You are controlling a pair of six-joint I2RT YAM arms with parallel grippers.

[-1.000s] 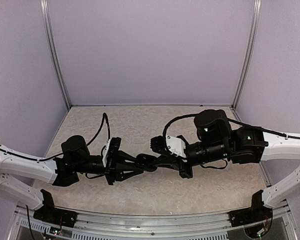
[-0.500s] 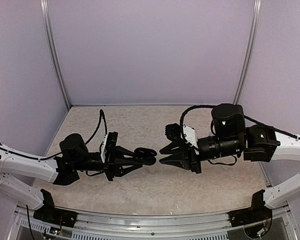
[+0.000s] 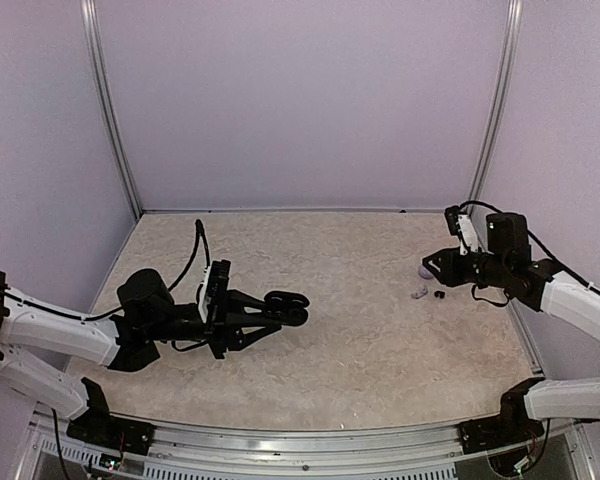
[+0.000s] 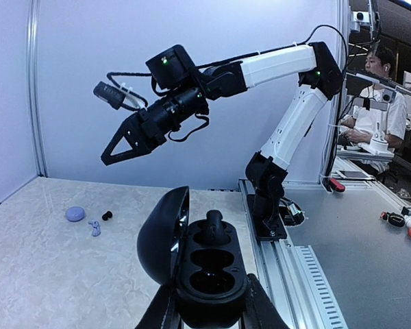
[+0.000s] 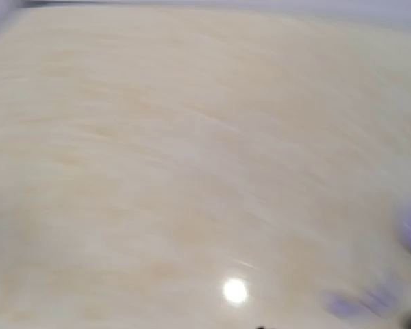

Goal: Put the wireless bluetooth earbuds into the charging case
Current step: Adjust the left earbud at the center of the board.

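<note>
Now that your right gripper (image 3: 435, 266), gap unclear, has swung over to the loose bud (image 3: 439, 295), a second pickup looks next; your left gripper (image 4: 209, 305) clamps the case (image 4: 209, 271), one bud (image 4: 214, 223) seated.

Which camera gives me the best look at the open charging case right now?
Left wrist: the charging case fills the foreground, lid open, with one black earbud seated in the far well. Top external shows it small and side-on. Right wrist is blurred and misses it.
</note>
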